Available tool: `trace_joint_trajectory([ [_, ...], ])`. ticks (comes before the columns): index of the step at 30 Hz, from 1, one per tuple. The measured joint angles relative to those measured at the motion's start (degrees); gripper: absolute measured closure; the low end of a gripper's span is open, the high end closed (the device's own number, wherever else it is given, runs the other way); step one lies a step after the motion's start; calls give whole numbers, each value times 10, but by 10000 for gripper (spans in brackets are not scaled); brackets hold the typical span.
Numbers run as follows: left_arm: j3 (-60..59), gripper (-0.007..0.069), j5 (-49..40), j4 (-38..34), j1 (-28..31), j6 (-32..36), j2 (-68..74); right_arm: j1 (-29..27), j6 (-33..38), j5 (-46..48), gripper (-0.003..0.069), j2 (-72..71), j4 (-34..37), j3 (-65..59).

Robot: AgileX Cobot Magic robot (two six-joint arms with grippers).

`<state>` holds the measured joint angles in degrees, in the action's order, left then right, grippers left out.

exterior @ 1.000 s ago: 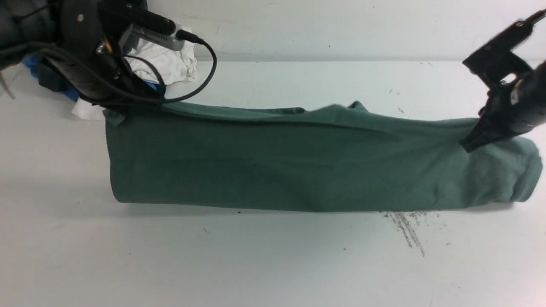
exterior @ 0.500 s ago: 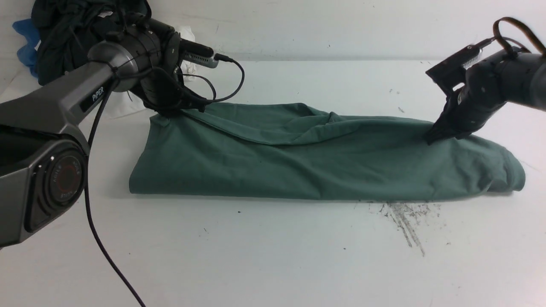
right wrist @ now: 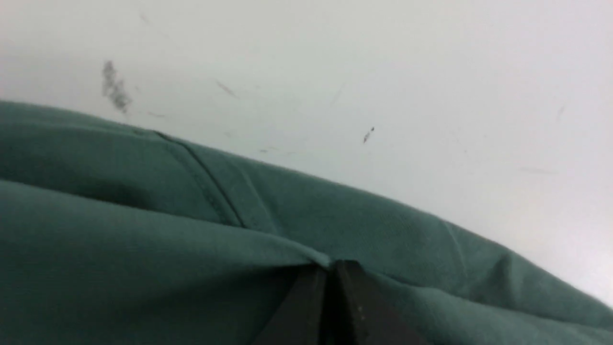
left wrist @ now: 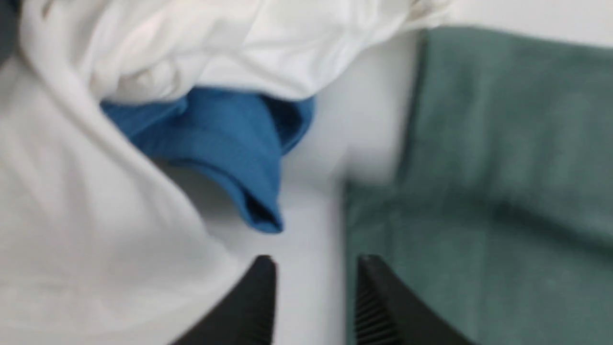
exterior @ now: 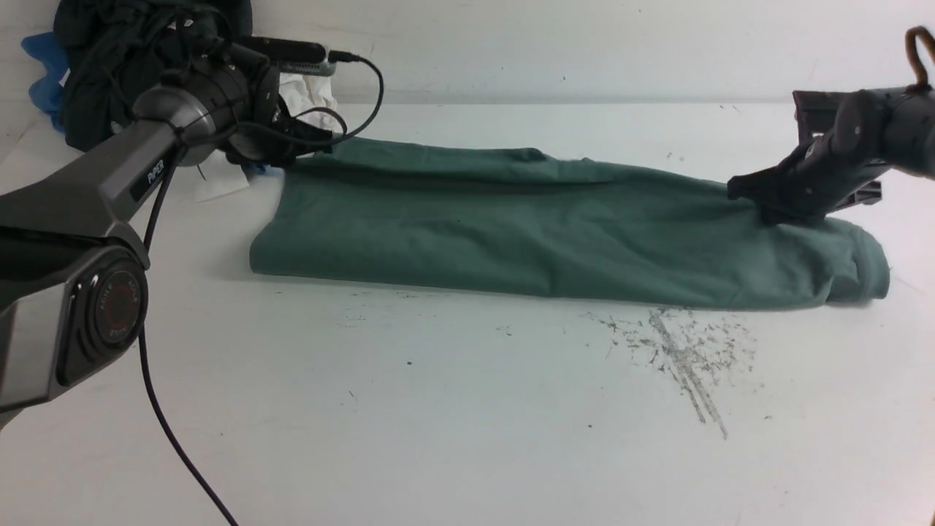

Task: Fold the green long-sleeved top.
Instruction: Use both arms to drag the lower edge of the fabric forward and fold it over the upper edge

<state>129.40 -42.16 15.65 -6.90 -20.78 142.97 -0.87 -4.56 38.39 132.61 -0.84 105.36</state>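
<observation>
The green top (exterior: 555, 219) is lying folded into a long band across the middle of the bench (exterior: 438, 438). It is running from the far left toward the right edge and ending there in a rounded, bunched end.

The right hand (right wrist: 331, 268) is resting on the band's far edge, close to that right end. Its jaws are standing almost together, and a ridge of green cloth is bunching at their tips, so this hand is pinching the top. The right arm (exterior: 884, 128) is reaching in low from the right, with the hand pointing steeply down and slightly leftward.

The left hand (left wrist: 316, 263) is sitting at the band's far left corner. Its jaws are standing a narrow gap apart and holding nothing, with bare bench showing between them. One finger (left wrist: 383, 306) is lying over the edge of the green cloth. The left arm (exterior: 88, 190) is stretching forward from the near left.

This arm is carrying the white lettering "PiPER" (exterior: 155, 172). The ring of writing on its joint cap (exterior: 109, 310) is too small to read.

A white garment (left wrist: 96, 215) and a blue garment (left wrist: 225, 139) are lying just beside the left hand. A dark garment (exterior: 109, 44) is sitting behind them at the far left. A black cable (exterior: 168, 431) is hanging from the left arm. Dark scuff marks (exterior: 679, 351) are showing on the bench in front of the band's right part.
</observation>
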Motion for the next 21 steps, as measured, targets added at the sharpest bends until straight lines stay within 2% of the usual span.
trace_joint_trajectory([
  [2,4,201,-8,1,4,-20,0,0,1,9,545,3,8,16],
  [3,5,201,-9,1,4,-21,0,0,1,11,536,3,8,16],
  [4,14,113,-23,1,4,-21,-8,0,2,18,478,3,8,36],
  [5,23,67,-40,0,1,-14,-15,0,2,26,437,0,12,49],
  [7,38,33,-70,0,-6,22,-37,0,2,51,347,-12,12,79],
  [9,46,45,-96,-6,-14,72,-58,0,6,73,304,-26,18,100],
  [11,49,74,-116,-21,-23,109,-69,1,15,92,284,-38,26,110],
  [13,48,186,-159,-72,-36,179,-76,8,65,135,298,-52,53,119],
  [14,48,197,-165,-82,-37,188,-74,9,75,144,303,-52,58,120],
  [15,41,295,-188,-121,-41,216,-66,18,114,185,359,-50,85,120],
  [18,35,501,-224,-161,-42,246,-28,38,187,250,513,-27,129,107],
  [19,35,514,-225,-162,-42,247,-25,41,192,254,538,-25,131,106],
  [20,31,575,-234,-167,-42,251,-6,49,225,273,606,-5,138,96],
  [21,31,600,-243,-168,-42,253,5,52,234,280,629,5,139,91],
])
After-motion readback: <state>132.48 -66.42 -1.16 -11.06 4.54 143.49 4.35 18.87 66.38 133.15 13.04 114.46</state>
